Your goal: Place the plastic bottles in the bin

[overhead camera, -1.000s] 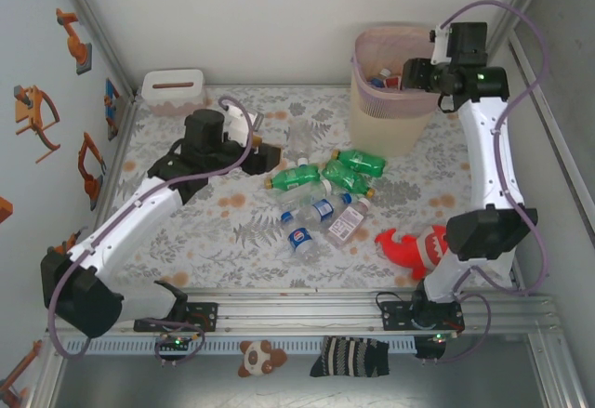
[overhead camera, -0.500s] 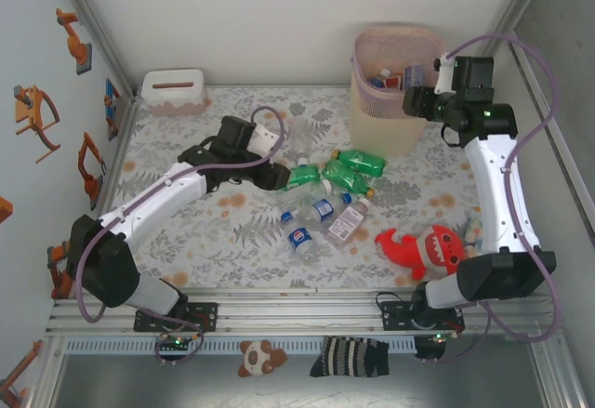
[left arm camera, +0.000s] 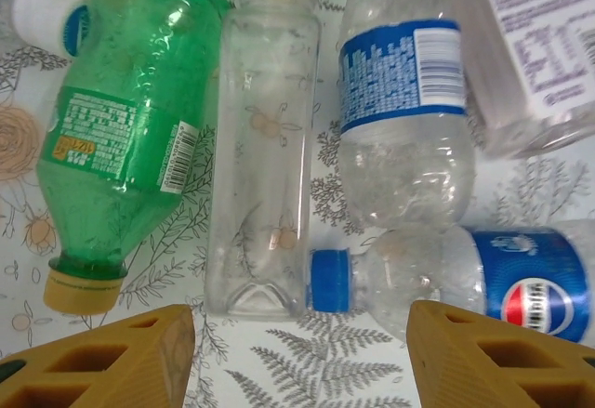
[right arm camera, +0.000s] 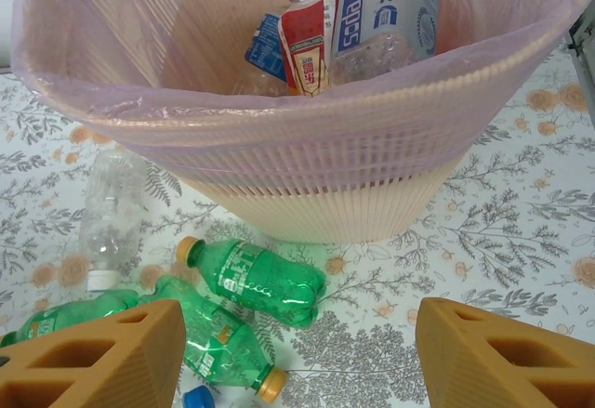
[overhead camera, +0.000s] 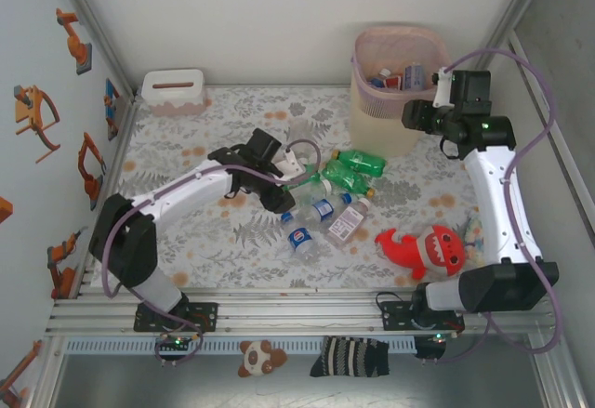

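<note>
Hovering over plastic bottles (left arm camera: 400, 120), left fingers (left arm camera: 121, 357) (spread).

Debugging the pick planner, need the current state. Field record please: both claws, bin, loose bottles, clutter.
left claw: open, empty, over the loose bottles
under left claw: clear unlabelled bottle lying between a green bottle and a blue-label bottle; Pepsi bottle next to them
right claw: open, empty, beside the bin, outside it
bin: upright, binned bottles inside
green bottles on table: three
clutter: red shark toy, white box
</note>
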